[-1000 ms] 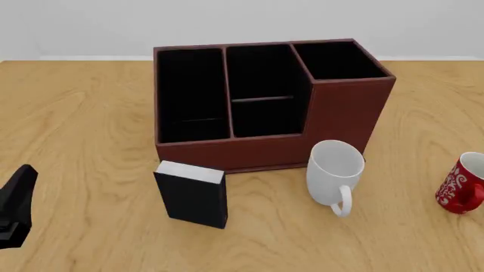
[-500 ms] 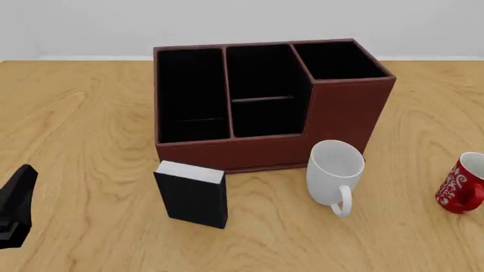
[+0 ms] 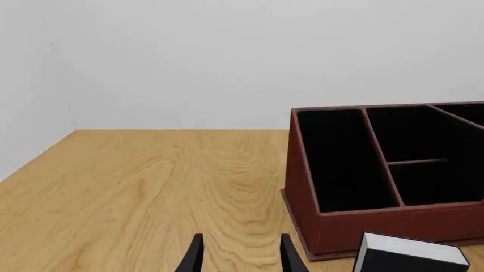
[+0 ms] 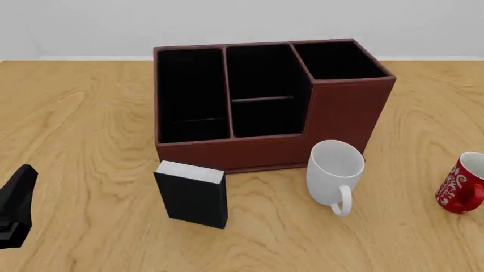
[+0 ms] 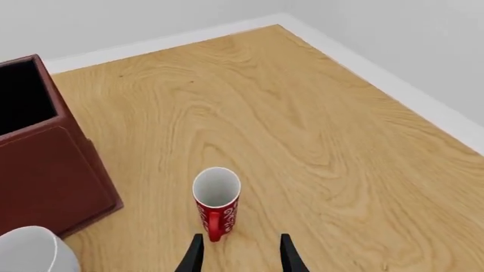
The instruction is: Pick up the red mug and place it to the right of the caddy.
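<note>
The red mug (image 4: 461,185) stands upright at the right edge of the front view, well apart from the caddy (image 4: 268,102) at upper centre, with a white mug (image 4: 334,173) between them and a black box (image 4: 192,193) at lower centre. In its wrist view the right gripper (image 5: 237,250) is spread open and empty, the mug's handle just ahead of its fingertips. The left gripper (image 3: 237,251) is likewise open and empty over bare table (image 3: 158,187).

Even, bright light is washing the table (image 4: 76,113), everything is rendering sharp, shadows are staying faint, and no glare or blur is showing.
</note>
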### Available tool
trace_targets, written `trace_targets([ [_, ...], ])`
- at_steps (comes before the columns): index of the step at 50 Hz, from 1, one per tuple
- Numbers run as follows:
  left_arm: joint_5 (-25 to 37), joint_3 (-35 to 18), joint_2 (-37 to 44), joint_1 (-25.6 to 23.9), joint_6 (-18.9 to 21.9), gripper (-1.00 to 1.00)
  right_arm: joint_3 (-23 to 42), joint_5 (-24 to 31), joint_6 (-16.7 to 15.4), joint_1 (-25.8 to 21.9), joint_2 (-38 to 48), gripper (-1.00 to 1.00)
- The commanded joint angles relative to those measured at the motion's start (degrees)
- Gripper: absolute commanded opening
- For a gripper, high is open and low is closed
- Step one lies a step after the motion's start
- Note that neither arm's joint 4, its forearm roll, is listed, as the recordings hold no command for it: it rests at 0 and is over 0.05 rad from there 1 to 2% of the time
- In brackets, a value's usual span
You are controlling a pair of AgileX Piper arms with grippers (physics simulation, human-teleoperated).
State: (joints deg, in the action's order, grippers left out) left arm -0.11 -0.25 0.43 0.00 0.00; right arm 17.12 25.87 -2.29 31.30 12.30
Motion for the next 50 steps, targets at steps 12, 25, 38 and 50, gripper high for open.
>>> trace_targets([
  [12, 0.00, 0.00, 0.00, 0.00, 0.00, 1.00, -2.97, -10.83, -1.65, -3.53, 10.43, 1.00],
  [25, 0.00, 0.00, 0.00, 0.00, 0.00, 1.00, -5.70, -19.61, -1.16, -4.38, 17.84, 1.00],
  [38, 0.00, 0.00, 0.00, 0.00, 0.00, 1.00, -7.06, -25.59, -0.07, -4.57, 23.80, 1.00],
  [50, 0.00, 0.00, 0.00, 0.00, 0.00, 1.00, -7.86, -30.93, 0.89, -5.40, 29.80, 1.00],
])
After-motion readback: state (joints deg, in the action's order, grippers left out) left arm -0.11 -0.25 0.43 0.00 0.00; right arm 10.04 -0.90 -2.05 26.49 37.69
